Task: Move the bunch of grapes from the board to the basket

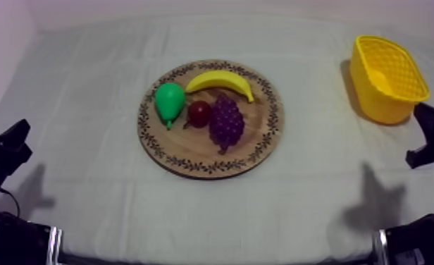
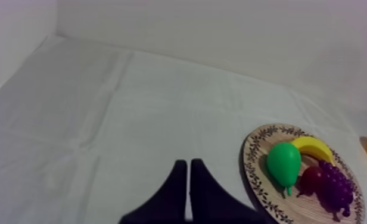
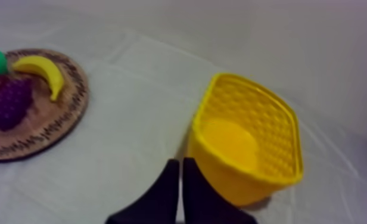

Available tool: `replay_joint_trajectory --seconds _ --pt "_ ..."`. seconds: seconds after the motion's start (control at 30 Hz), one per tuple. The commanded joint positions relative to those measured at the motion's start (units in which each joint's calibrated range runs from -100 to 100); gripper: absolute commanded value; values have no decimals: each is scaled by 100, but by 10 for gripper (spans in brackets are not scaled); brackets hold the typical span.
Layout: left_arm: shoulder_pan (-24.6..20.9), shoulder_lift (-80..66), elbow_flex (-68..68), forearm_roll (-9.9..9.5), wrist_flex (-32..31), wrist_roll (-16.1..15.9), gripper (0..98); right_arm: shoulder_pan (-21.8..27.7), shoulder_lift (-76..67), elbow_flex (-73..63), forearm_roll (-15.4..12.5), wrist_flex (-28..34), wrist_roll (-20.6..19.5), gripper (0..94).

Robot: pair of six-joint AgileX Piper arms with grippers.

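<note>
Four toy fruits lie on the wooden board [image 1: 191,148] near the middle of the cloth-covered surface [image 1: 86,91], and the top view gives you all of them at once: the bunch of grapes [image 1: 226,121] sits right of centre on the board, close against the small red fruit [image 1: 199,113] at its left; the pear [image 1: 169,101] lies past that, at the board's left side; the banana [image 1: 220,82] curves along the far rim behind them; the yellow basket [image 1: 375,102] stands well apart at the far right of the surface, near your right arm; from above, both arms sit low at their own edges, away from the board, and you cannot read the fingers there; the wrist views settle it; the left fingers [image 2: 193,173] lie together as a narrow wedge with nothing between them, over bare cloth near the pear side of the board; the right fingers [image 3: 174,173] are likewise pressed together on nothing, over the cloth just in front of the basket's near wall; the right wrist view also lets you look into the basket, down its lattice walls to its smooth bottom, with the board, grapes and banana farther off across the cloth; the grapes rest on the board, held by neither arm.
</note>
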Motion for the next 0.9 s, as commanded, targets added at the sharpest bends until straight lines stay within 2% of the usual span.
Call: replay_joint_trajectory --seconds 0.0,0.13,0.5,0.87 --pt "-1 0 -1 0 0 0 1 -351 785 -956 0 172 -42 3" --pt "-1 0 -1 0 0 0 1 -774 1856 -2329 -8 696 -185 3" --pt "-1 0 -1 0 0 0 1 -1581 4507 -5852 -290 2891 -700 3" --pt "-1 0 -1 0 0 0 1 -2367 6668 -8594 -67 5059 -1754 2"
